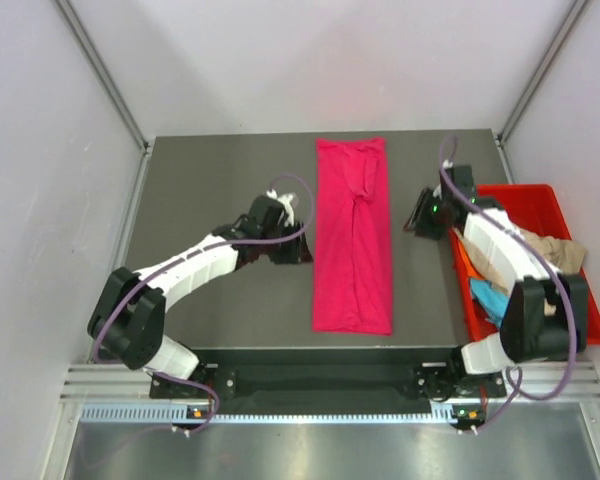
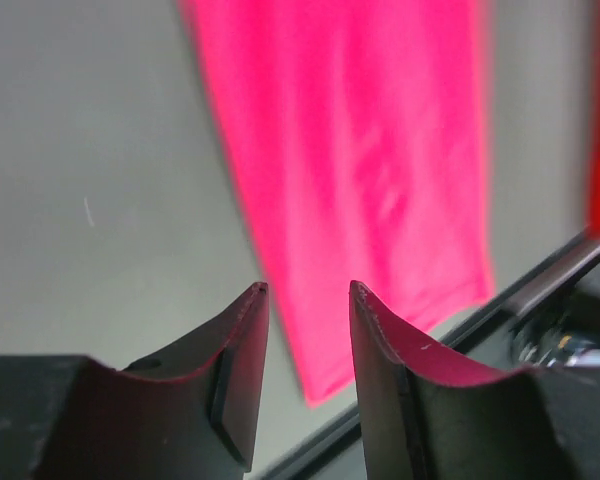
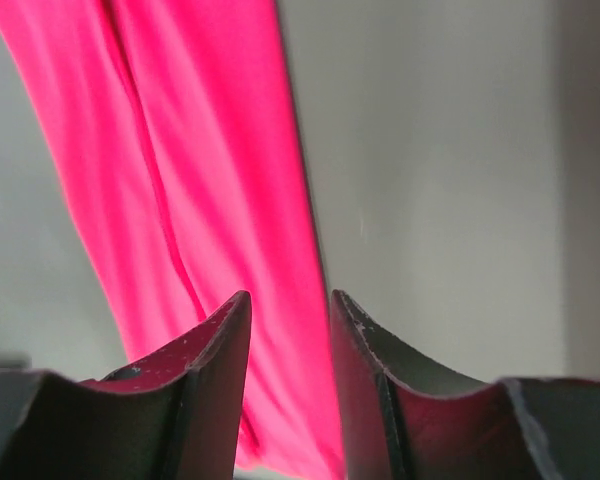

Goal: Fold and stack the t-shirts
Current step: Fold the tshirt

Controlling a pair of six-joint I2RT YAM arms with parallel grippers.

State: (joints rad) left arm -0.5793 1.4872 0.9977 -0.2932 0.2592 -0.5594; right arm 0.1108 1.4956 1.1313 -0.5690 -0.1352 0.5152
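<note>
A magenta-pink t-shirt (image 1: 353,235) lies flat on the table as a long narrow strip running from the far edge to the near edge; it also shows in the left wrist view (image 2: 360,160) and the right wrist view (image 3: 180,190). My left gripper (image 1: 298,250) hangs just left of the strip's middle, open and empty (image 2: 308,290). My right gripper (image 1: 417,216) hangs just right of the strip, open and empty (image 3: 290,297). Tan-beige (image 1: 555,250) and turquoise-blue (image 1: 488,297) shirts lie in the bin.
A rigid red plastic bin (image 1: 580,300) stands at the table's right edge, partly under my right arm. The dark table (image 1: 220,170) has bare surface left of the shirt. White walls close in on three sides.
</note>
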